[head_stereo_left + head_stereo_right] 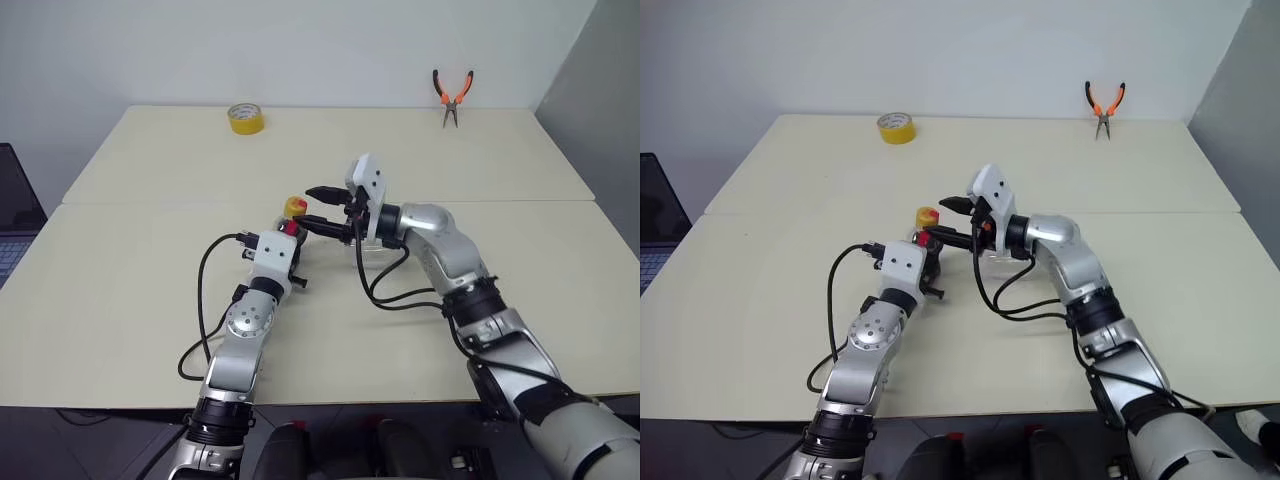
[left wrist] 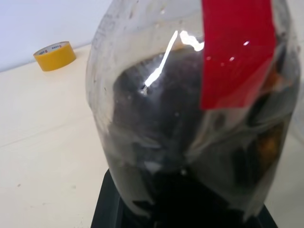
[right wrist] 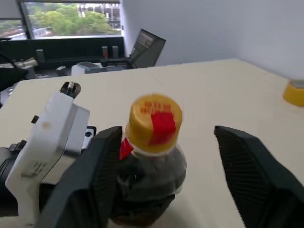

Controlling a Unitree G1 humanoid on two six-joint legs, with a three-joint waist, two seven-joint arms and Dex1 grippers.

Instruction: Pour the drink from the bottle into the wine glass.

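A: What is seen nearest on the table (image 1: 120,300)?
B: The bottle (image 3: 153,161) is held upright by the clenched left gripper (image 1: 290,236), drink (image 2: 190,156) inside.

A: And beyond it?
B: The right gripper (image 3: 166,175) is spread wide around the yellow cap (image 3: 154,122), untouching. The wine glass (image 1: 372,248) is probably behind its wrist; farther off, tape (image 1: 245,117) and pliers (image 1: 452,95) are seen.

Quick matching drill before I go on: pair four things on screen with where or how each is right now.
1. bottle
2. right tool
3. tape roll
4. pliers

a. far edge, robot's right
b. open, fingers either side of the cap
c. held in the shut left tool
d. far edge, robot's left

Pairs: 1-c, 2-b, 3-d, 4-a
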